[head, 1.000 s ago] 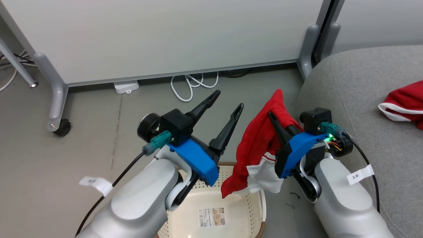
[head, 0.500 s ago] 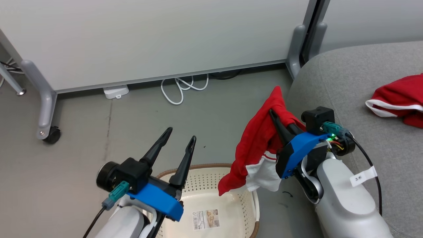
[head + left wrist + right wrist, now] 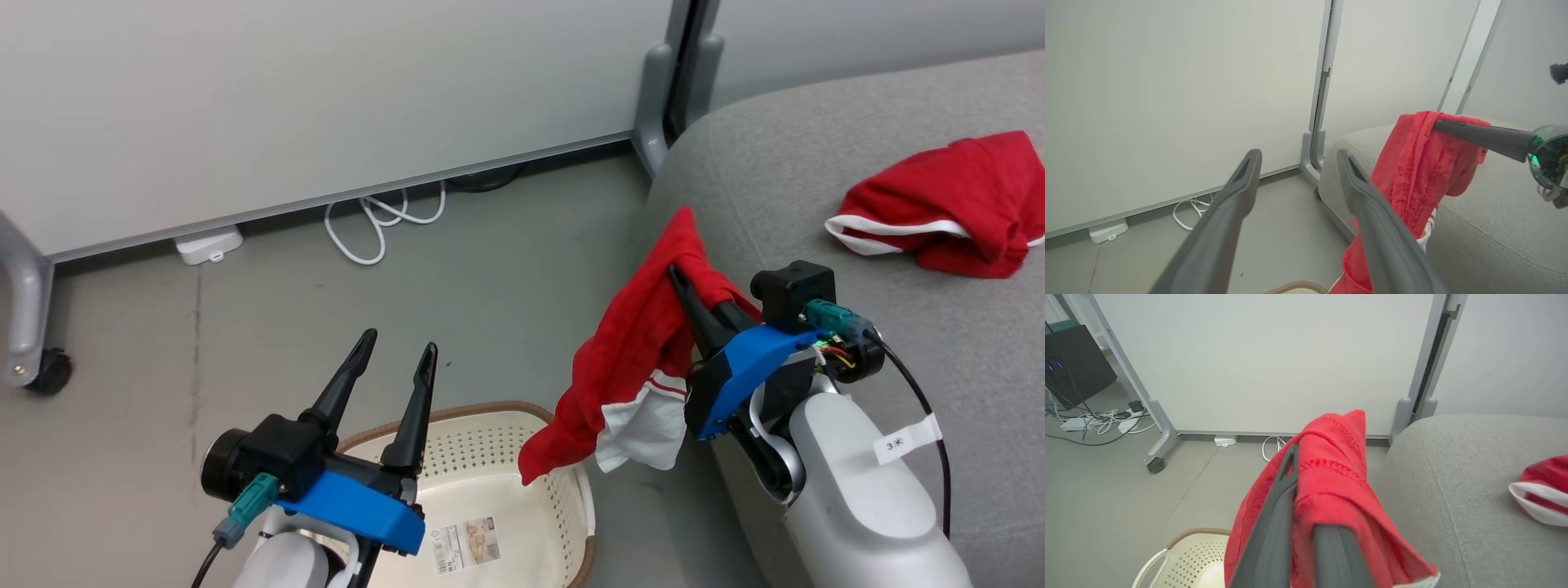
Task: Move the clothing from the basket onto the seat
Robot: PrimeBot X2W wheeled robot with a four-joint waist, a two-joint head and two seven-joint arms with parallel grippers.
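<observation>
Red garment [image 3: 629,351], pinched between closed fingers of right gripper [image 3: 676,273], hanging above right side of basket [image 3: 457,407], beside grey sofa [image 3: 775,163], second red garment [image 3: 939,208] lying on sofa seat, left gripper [image 3: 400,343] spread wide, empty, over basket's left rim.

We see pale grey forearms [image 3: 857,506], the right one tagged with a white label [image 3: 906,437]. The left hand [image 3: 400,341] and right hand [image 3: 678,273] each carry a blue shell [image 3: 359,510], a teal plug [image 3: 253,498], a black cable [image 3: 931,416] and two long dark fingers [image 3: 339,388].
</observation>
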